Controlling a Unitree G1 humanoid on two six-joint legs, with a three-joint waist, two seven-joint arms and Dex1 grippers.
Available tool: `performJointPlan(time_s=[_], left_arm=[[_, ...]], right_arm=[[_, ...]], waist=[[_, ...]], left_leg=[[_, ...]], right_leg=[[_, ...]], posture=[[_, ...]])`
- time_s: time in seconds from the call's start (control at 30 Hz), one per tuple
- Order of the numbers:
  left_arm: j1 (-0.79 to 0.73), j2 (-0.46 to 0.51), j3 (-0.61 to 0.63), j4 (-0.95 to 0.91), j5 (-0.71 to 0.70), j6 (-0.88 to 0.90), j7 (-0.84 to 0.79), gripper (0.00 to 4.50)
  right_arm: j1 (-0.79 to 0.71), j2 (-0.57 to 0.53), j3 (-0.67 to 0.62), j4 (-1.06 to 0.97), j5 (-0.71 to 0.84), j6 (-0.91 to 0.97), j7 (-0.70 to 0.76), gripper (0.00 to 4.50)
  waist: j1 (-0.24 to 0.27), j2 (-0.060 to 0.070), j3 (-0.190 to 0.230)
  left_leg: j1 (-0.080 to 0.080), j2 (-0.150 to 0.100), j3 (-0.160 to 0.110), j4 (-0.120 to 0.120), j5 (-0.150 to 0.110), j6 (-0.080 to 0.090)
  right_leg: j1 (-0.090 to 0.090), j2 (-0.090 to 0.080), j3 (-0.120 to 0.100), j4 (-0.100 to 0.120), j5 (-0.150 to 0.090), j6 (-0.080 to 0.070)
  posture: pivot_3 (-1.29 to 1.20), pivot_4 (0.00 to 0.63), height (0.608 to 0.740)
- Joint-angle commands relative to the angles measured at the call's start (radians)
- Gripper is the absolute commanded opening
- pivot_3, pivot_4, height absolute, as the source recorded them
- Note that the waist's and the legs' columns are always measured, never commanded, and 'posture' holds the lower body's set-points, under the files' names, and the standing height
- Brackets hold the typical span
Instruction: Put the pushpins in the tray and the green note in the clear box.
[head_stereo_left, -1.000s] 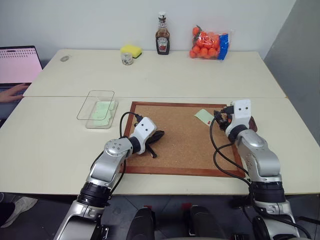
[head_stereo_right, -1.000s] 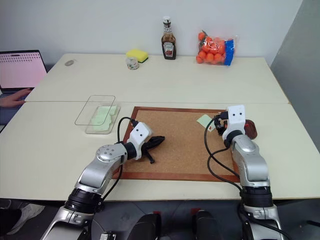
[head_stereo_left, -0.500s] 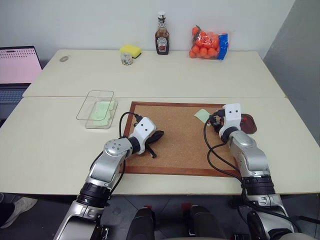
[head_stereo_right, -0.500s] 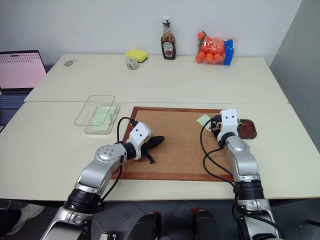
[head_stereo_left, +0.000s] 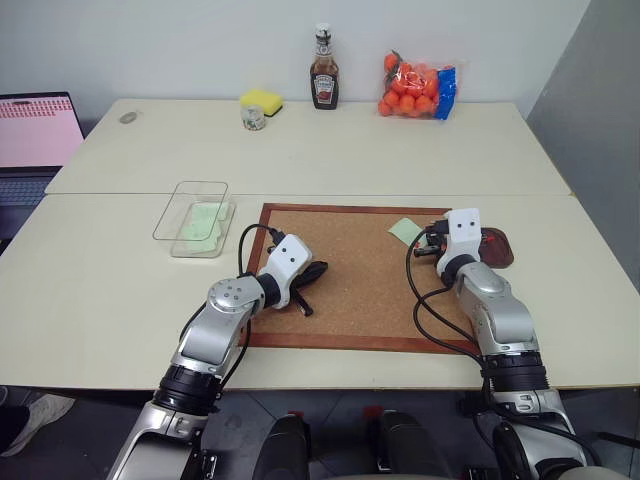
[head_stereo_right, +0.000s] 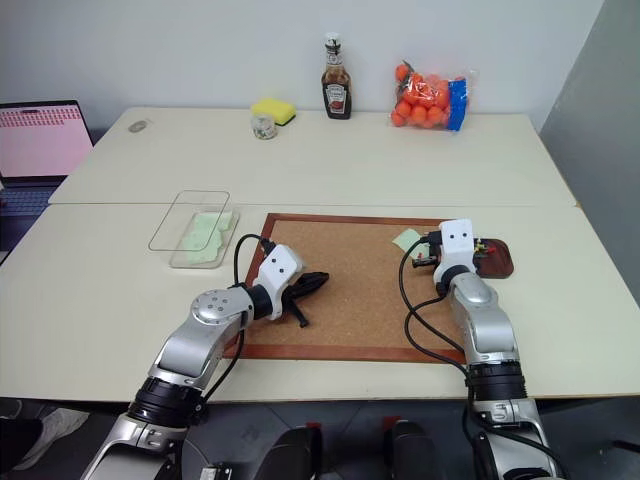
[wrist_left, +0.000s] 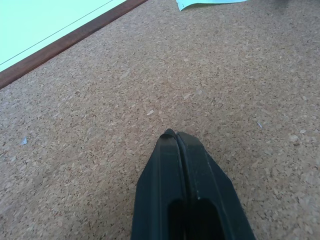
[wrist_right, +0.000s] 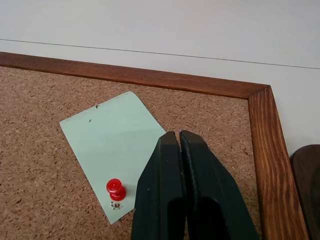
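The right tool (wrist_right: 178, 137) is pressed together above the green note (wrist_right: 112, 150), gripping nothing. A red pushpin (wrist_right: 116, 189) pins the note to the corkboard (head_stereo_left: 360, 270), with the tray (head_stereo_left: 497, 247) just beside. The left tool (wrist_left: 177, 137) is pressed together, empty, over the cork. The clear box (head_stereo_left: 192, 217) sits on the surface, holding another green slip.

You won't find any readable text here. The sauce bottle (head_stereo_left: 324, 80) at the back of the table has a label, but its lettering is too small to make out. The laptop screen (head_stereo_left: 38, 129) at the far left shows rows of lines on pink, nothing legible. The bag of oranges (head_stereo_left: 416, 87) has a blue panel, print unreadable. The small jar (head_stereo_left: 254, 118) by the yellow sponge shows no legible label either.
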Motion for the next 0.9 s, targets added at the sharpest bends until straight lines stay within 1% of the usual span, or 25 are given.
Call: performJointPlan(time_s=[0.03, 0.63, 0.77, 0.9], left_arm=[[0.023, 0.01, -0.027, 0.014, 0.016, 0.021, -0.011, 0.0], [0.017, 0.015, -0.03, 0.027, 0.019, 0.014, -0.017, 0.0], [0.018, 0.014, -0.03, 0.026, 0.018, 0.013, -0.016, 0.0], [0.021, 0.014, -0.031, 0.023, 0.018, 0.014, -0.015, 0.0]], right_arm=[[0.002, 0.007, -0.013, -0.058, 0.014, -0.036, 0.007, 0.02], [-0.016, 0.028, -0.043, -0.138, 0.041, -0.068, -0.002, 0.02], [0.01, 0.007, -0.061, -0.201, 0.059, -0.043, 0.006, 0.02], [0.086, -0.035, -0.105, -0.294, 0.068, -0.015, 0.009, 0.02]], waist=[[0.0, 0.0, 0.0], [-0.001, 0.0, 0.0], [0.0, 0.0, 0.0], [0.002, 0.0, 0.0]], left_leg=[[0.0, 0.0, 0.0, 0.0, 0.0, 0.0], [0.0, 0.0, 0.0, 0.0, 0.0, 0.0], [0.0, 0.0, 0.0, 0.0, 0.0, 0.0], [0.0, 0.0, 0.0, 0.0, 0.0, 0.0]], right_leg=[[0.0, 0.0, 0.0, 0.0, 0.0, 0.0], [0.0, 0.0, 0.0, 0.0, 0.0, 0.0], [0.0, 0.0, 0.0, 0.0, 0.0, 0.0], [0.0, 0.0, 0.0, 0.0, 0.0, 0.0]], posture=[[0.0, 0.15, 0.74], [0.0, 0.15, 0.74], [0.0, 0.15, 0.74], [0.0, 0.15, 0.74]])
